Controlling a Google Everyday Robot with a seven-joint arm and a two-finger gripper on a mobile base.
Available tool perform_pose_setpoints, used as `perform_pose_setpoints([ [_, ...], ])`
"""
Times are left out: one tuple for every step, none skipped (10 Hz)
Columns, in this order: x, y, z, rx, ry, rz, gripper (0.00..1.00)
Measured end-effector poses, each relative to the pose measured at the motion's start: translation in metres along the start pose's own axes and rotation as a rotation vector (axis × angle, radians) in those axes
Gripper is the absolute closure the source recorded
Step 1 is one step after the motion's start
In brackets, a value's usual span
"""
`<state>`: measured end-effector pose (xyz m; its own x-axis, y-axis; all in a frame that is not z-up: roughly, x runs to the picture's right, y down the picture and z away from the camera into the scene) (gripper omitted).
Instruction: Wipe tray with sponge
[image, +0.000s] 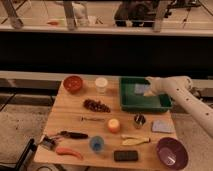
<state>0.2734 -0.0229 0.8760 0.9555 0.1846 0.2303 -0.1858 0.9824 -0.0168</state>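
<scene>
Small light blue-grey rectangular sponge (140, 89) is in the air over the far half of the green rectangular plastic tray (144, 107) w/ low raised walls, right at the tip of the robot's white gripper (149, 87). The sponge is prob. very light, soft and squashy, not fragile, and grippy enough when dry. Best hold is likely across its short sides at mid-length, leaving the flat underside free to press on the tray floor. It looks like a pale matte block, far smaller than the tray; no wet sheen can be made out. Whether the gripper is clamped on the sponge or only against it can't be told, as tip and block merge.

The white arm reaches in from the right of view, over the tray's right wall. The tray sits at the far right of a light wooden table (65, 117) and prob. weighs little, so it may slide under wiping pressure.

Also on the table:
- red-orange round bowl (74, 83) and white cup (101, 84) along the far edge
- dark grape bunch (96, 105), orange fruit (114, 125) and small metal cup (139, 120) nearer ctr
- flat grey-blue square pad (161, 126) just in front of the tray
- round purple bowl (171, 151) at the near right corner
- black rectangular block (125, 155) at the front edge
</scene>
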Motion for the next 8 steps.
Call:
perform_pose_setpoints([
  [0.001, 0.002, 0.001, -0.004, 0.002, 0.003, 0.2],
  [0.002, 0.005, 0.003, -0.009, 0.005, 0.004, 0.2],
  [0.003, 0.007, 0.006, -0.014, 0.01, 0.004, 0.2],
  [0.002, 0.008, 0.006, -0.015, 0.01, 0.004, 0.2],
  [0.001, 0.008, 0.007, -0.015, 0.009, 0.006, 0.2],
  [0.003, 0.005, 0.001, -0.004, 0.009, 0.014, 0.2],
  [0.007, 0.002, -0.005, 0.005, 0.01, 0.024, 0.2],
  [0.013, -0.002, -0.013, 0.015, 0.012, 0.035, 0.2],
])
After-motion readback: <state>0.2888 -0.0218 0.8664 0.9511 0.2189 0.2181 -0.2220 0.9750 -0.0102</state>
